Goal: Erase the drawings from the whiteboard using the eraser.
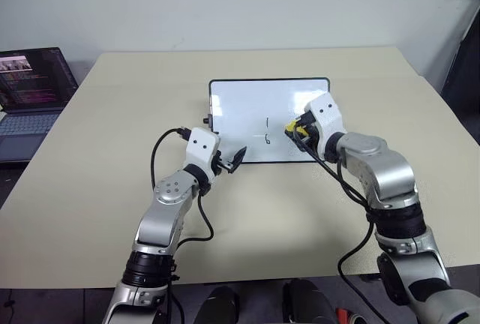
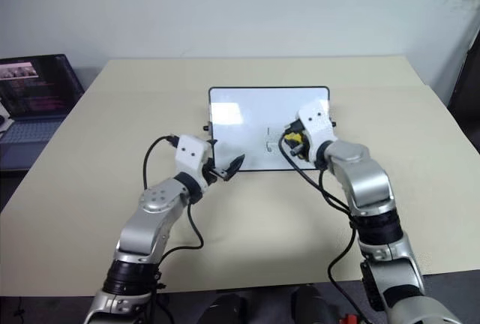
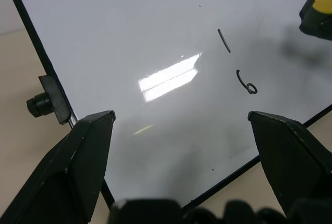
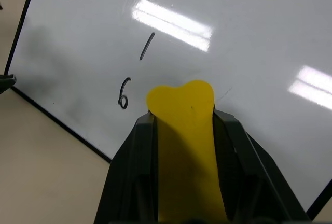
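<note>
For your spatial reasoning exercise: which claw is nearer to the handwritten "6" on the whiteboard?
Right. The right claw, gripping the eraser, sits just beside the "6"; the left claw waits open at the whiteboard's near edge.

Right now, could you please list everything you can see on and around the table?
table: one, beige, bearing everything but the laptop.
whiteboard: one, white with a thin black frame, flat at the table's middle.
drawings: two black marks left, a stroke above a "6", near the board's middle.
eraser: one, yellow, clamped in the right gripper over the board, beside the marks.
laptop: one, dark, screen lit, off the table's left edge.
left gripper: one, black jaws open, at the board's near left corner, holding nothing.
right gripper: one, black jaws shut on the eraser.
</note>
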{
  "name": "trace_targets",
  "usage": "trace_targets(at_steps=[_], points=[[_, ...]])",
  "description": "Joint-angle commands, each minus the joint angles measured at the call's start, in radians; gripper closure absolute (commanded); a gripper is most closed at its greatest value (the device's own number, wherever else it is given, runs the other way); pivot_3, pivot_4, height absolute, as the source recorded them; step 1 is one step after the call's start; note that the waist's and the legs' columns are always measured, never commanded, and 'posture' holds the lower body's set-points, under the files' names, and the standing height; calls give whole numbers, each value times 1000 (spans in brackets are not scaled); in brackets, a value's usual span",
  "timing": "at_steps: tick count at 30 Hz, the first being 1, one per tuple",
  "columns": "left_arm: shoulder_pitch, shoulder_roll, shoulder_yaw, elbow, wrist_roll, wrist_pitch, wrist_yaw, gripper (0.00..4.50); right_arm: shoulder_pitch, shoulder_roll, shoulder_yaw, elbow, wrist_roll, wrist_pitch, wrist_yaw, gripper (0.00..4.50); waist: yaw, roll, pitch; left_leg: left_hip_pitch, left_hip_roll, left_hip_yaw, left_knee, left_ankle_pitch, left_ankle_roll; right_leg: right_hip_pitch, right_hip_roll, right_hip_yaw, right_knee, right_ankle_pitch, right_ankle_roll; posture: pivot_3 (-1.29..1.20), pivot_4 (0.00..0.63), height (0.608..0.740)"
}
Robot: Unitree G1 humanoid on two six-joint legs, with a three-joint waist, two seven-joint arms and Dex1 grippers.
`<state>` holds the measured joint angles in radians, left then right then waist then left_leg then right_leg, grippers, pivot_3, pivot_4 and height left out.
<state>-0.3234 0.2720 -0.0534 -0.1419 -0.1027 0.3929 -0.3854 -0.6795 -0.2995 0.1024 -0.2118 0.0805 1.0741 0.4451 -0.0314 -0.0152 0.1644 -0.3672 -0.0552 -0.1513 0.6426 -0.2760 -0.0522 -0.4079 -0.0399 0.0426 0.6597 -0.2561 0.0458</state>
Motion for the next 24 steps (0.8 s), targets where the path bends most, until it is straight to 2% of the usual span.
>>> trace_targets(at_steps=[1, 11, 24], points=[[-10, 3, 0, -43, -13, 0, -11, 0, -6, 7, -14, -51, 15, 7, -26, 3391, 0, 0, 0, 0, 0, 0, 0, 0, 0, 0, 0, 0, 0, 0, 0, 0, 150, 740], [-18, -2, 2, -40, -14, 6, -21, 0, -47, 12, 2, -6, 21, -52, -54, 3391, 0, 0, 0, 0, 0, 0, 0, 0, 0, 0, 0, 0, 0, 0, 0, 0, 150, 740], [7, 2, -9, -69, -19, 23, -26, 0, -168, 151, 110, 316, -69, -443, -113, 3391, -1, 0, 0, 0, -1, 1, 0, 0, 0, 0, 1, 0, 0, 0, 0, 0, 150, 740]])
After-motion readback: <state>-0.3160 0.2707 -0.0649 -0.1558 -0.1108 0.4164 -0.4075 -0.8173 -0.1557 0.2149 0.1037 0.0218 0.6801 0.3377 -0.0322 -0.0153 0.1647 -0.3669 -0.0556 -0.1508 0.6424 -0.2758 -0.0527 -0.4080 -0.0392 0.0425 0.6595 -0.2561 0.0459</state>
